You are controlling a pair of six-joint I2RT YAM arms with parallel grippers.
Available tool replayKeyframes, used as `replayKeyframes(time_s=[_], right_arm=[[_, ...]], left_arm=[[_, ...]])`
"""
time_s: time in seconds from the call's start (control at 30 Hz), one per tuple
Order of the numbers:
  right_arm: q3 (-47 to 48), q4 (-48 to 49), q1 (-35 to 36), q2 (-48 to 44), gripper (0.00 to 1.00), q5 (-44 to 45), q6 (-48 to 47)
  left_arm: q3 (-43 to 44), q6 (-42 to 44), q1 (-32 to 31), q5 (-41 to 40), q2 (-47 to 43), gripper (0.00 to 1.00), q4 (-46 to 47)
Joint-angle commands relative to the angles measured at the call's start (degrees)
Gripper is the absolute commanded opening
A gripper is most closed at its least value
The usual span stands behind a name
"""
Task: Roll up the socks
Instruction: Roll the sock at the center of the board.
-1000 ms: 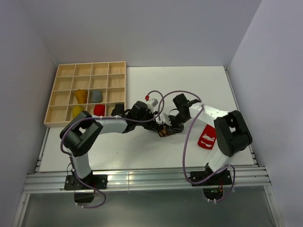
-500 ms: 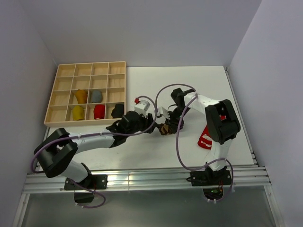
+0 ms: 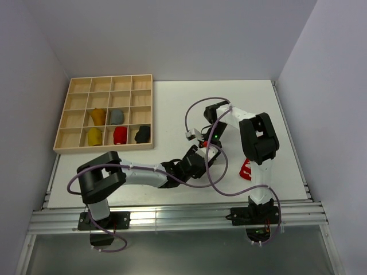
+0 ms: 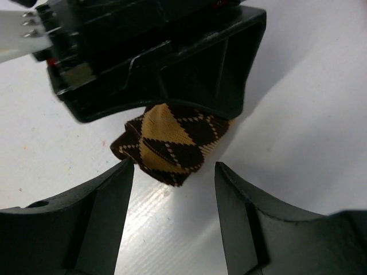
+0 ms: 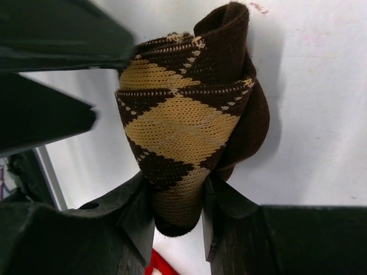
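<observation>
Five rolled cloth bundles sit in the compartmented pale wooden tray (image 3: pixel 103 148), far left on the white worktop (image 3: pixel 172 103): upper mustard bundle (image 3: pixel 98 116), grey bundle (image 3: pixel 117 116), lower mustard bundle (image 3: pixel 94 136), red bundle (image 3: pixel 120 134), black bundle (image 3: pixel 142 133). Centre: left hand (image 4: pixel 174 172) released, fingers spread before the brown-and-tan argyle rolled sock (image 5: pixel 183 120). Right hand (image 5: pixel 176 197) clenched on that sock. Far right: flat red sock with white marks (image 3: pixel 248 170), apart.

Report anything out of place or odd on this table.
One red sock lies unrolled at the table's right side, partly behind the right arm, far from the tray holding the rolled bundles. The argyle sock pinched in the right gripper has a dark flap sticking out loose.
</observation>
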Motion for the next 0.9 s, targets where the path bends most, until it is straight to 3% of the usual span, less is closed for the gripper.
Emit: replayKeyframes(time_s=[0.0, 0.13, 0.33, 0.63, 0.87], right_arm=[[0.10, -3.83, -0.32, 2.61, 0.29, 4.29, 0.15], [0.89, -4.70, -0.23, 3.49, 0.29, 4.55, 0.32], [1.68, -5.41, -0.32, 4.11, 0.29, 4.81, 0.50], [2.74, -6.29, -0.32, 4.90, 0.29, 4.99, 0.50], [2.91, -7.08, -0.32, 5.34, 0.29, 5.16, 0.23]], left_arm=[[3.86, 6.43, -0.66, -5.55, 2.80, 0.64, 0.49], [5.54, 13.62, -0.92, -5.12, 5.00, 0.65, 1.02], [8.88, 16.98, -1.71, 0.32, 7.73, 0.66, -2.05], [13.62, 16.72, -1.36, 5.96, 12.65, 0.67, -6.63], [15.03, 15.22, 2.50, 10.17, 15.37, 0.65, -8.12]])
